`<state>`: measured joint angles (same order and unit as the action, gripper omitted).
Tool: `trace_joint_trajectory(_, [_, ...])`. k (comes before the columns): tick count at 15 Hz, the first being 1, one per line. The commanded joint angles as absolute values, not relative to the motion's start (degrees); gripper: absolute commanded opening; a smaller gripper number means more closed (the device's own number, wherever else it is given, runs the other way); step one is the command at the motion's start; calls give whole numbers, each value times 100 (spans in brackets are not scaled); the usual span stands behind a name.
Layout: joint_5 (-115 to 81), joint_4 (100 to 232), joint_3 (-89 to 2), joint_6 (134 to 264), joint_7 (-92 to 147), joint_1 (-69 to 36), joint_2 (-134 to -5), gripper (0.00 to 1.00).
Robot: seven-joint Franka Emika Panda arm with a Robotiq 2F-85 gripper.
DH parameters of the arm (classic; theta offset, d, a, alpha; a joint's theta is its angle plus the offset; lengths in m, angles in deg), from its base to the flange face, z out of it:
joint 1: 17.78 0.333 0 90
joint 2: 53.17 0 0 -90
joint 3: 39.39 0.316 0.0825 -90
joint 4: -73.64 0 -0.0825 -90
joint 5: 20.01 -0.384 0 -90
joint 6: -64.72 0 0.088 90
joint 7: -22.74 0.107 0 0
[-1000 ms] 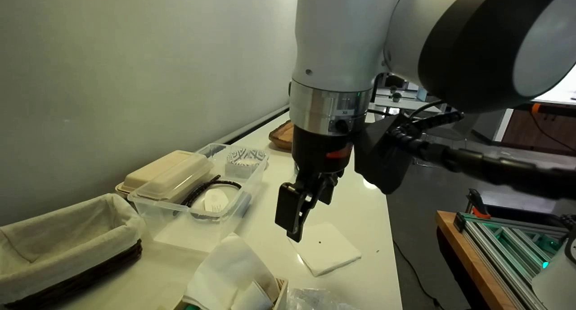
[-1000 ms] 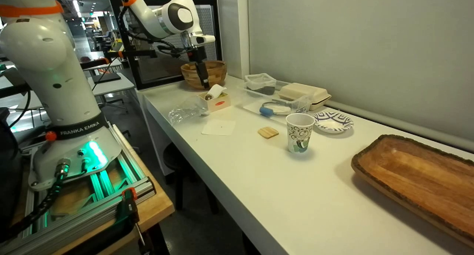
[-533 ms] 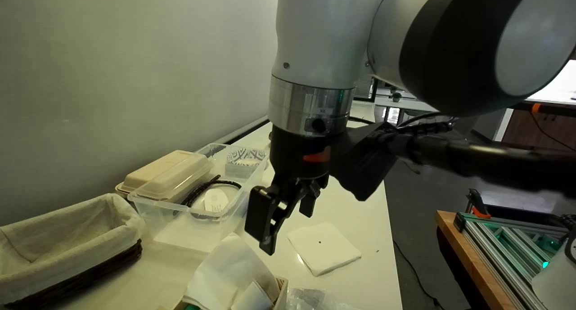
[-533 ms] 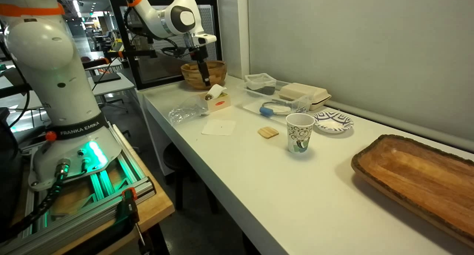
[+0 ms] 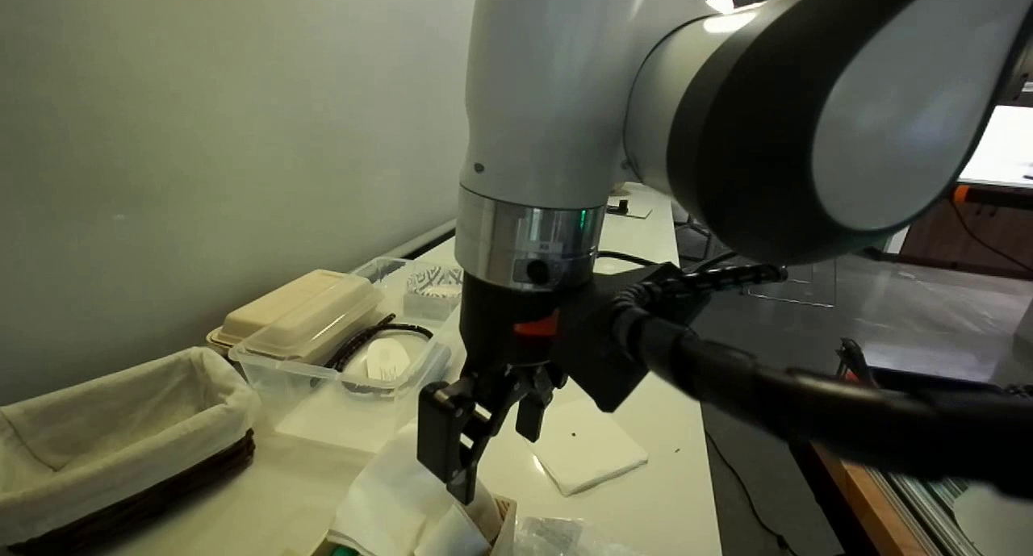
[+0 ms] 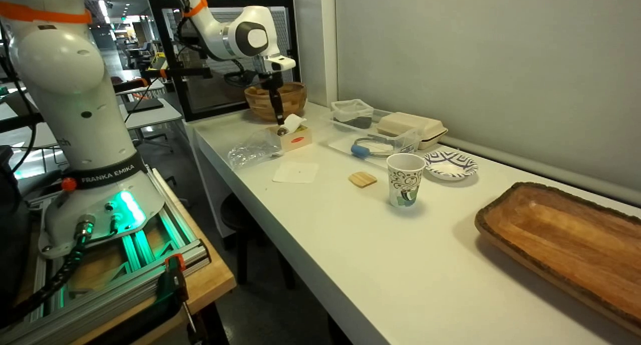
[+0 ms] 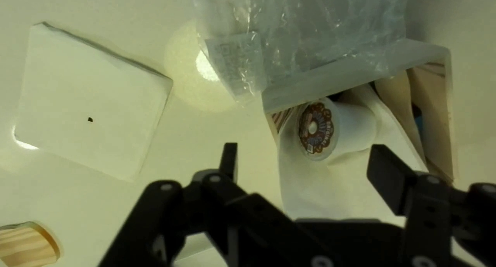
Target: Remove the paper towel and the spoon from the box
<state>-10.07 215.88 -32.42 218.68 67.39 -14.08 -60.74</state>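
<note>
your gripper (image 7: 306, 162) is spread wide, only air between jaws. below jaws, you see white paper towel (image 7: 337, 197), bunched up in little box (image 6: 290, 144). small white cup (image 7: 350, 131) lies on paper towel, under gap. long tan thing (image 7: 394, 90) is in box, just past jaws in wrist view; can't tell if it's spoon. flat napkin (image 7: 89, 92) lies off to one side of jaws.

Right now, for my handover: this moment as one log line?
gripper: open, empty | paper towel: in box, protruding | lidded pod: on paper towel | removal: pending
</note>
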Motion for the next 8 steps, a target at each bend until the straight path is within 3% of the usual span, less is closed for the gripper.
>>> trace_joint_trajectory(1, [-1112,21399,-3466,22048,6674,-1184,-6388,55])
trace_joint_trajectory(5, [-1333,21189,-3500,22102,6482,-1120,-6604,28])
trace_joint_trajectory(8, [-1553,21045,-3490,22156,6276,-1088,-6742,17])
